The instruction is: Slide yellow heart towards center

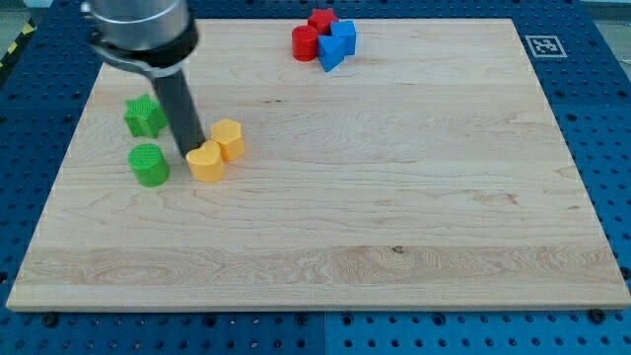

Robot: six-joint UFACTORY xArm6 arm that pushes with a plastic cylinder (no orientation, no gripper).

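Note:
The yellow heart (207,163) lies on the wooden board (394,217) at the view's left, a little above mid-height. My tip (191,153) rests at the heart's upper left edge, touching or nearly touching it. A second yellow block (229,138), roughly hexagonal, sits just up and right of the heart, touching it.
A green star-like block (145,115) and a green round block (149,164) sit left of my tip. At the view's top, a red round block (305,42), a red star block (321,20) and two blue blocks (337,43) are clustered together.

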